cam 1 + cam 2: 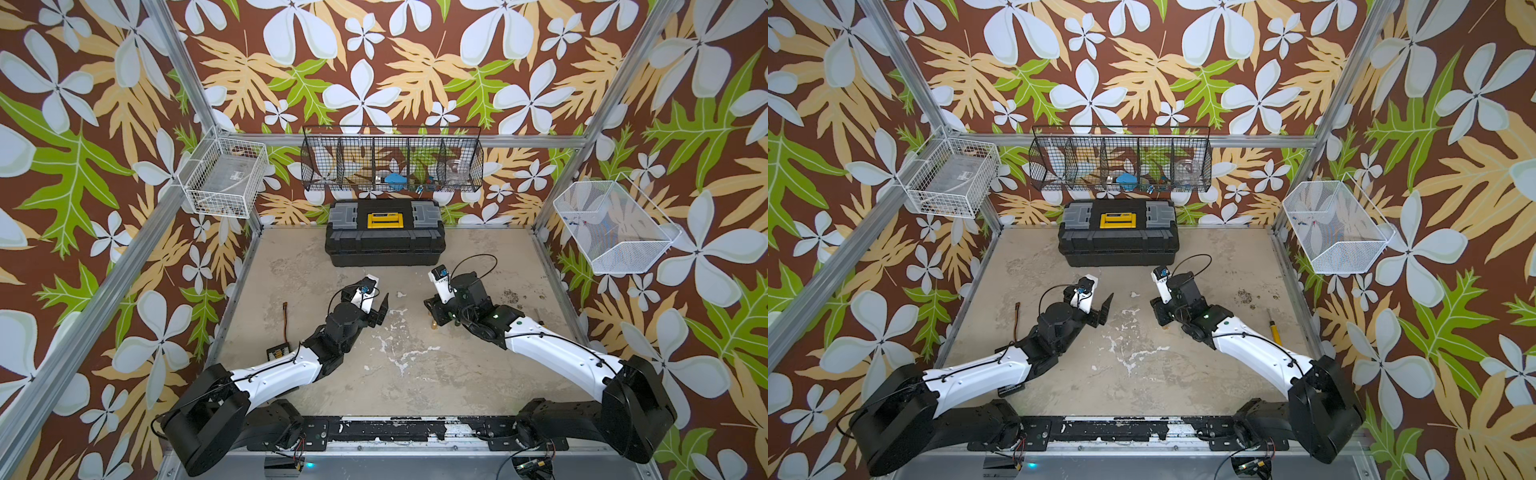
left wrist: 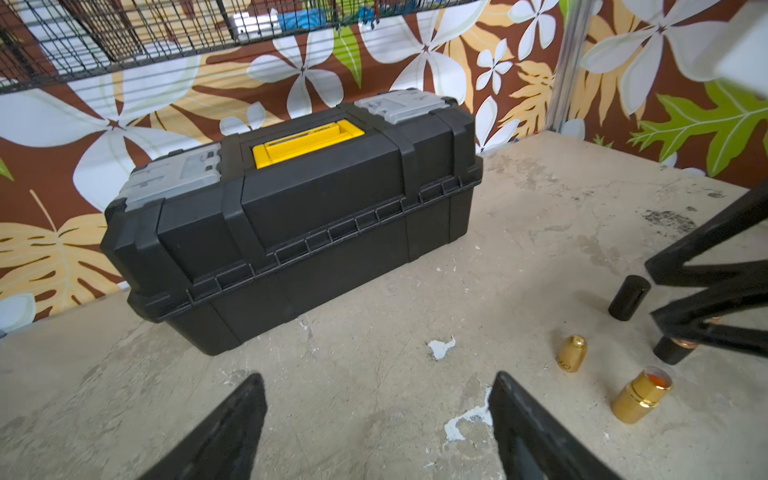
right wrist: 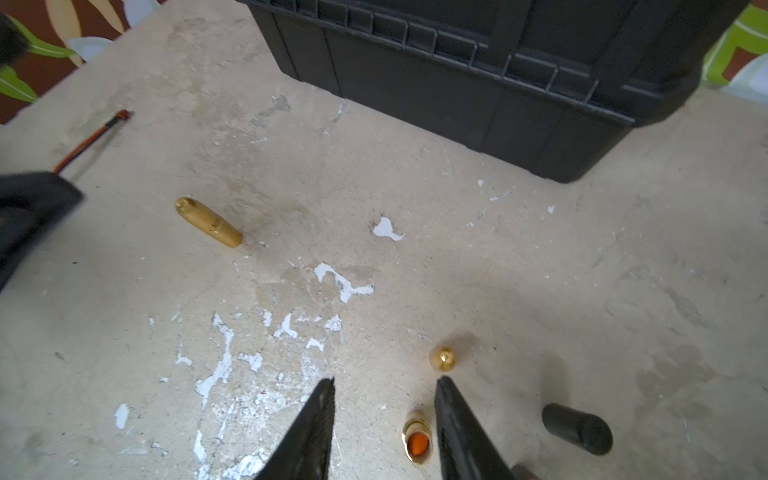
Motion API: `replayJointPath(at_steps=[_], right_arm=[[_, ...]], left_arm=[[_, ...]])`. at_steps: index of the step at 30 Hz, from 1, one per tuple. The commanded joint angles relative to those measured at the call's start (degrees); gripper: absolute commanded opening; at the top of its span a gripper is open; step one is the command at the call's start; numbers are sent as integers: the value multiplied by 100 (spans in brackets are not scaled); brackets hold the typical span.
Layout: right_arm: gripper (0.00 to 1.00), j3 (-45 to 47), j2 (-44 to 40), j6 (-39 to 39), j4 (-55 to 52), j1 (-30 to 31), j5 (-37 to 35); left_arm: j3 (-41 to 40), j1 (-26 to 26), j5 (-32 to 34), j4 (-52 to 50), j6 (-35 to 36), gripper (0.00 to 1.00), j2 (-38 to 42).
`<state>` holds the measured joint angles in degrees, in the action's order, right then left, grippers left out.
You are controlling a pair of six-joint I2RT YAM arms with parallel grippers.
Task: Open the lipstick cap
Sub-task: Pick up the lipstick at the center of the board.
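— Beyond both pincers, the toolbox (image 2: 291, 216) is sitting shut. Is the right pincer (image 3: 386, 380) gripping?
— No, its jaws are standing parted, the gold lipstick (image 3: 417, 442) below them. The left pincer (image 2: 378, 376) is gaping empty.
— And the cap (image 3: 444, 359)?
— Standing just past that pincer, off. The opening is looking done; next is lifting clear without toppling either.

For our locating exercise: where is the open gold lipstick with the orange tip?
In the right wrist view, the lipstick stands on the table on the robot's right, below the right gripper's parted fingers, beside a black cap.
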<state>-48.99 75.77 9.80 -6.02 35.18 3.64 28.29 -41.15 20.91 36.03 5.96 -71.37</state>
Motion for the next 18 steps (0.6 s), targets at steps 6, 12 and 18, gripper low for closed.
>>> replayJointPath(at_steps=[6,12,18], right_arm=[[45,-563,-25,-100,-142,151,1269],[47,-668,204,-258,-105,237,1552],[47,-1235,1090,-428,-88,613,1257]], left_arm=[[695,307,414,-1581,-947,78,-737],[942,647,3,-1982,-1641,77,-723],[702,1222,-540,-1907,-2208,78,-304]])
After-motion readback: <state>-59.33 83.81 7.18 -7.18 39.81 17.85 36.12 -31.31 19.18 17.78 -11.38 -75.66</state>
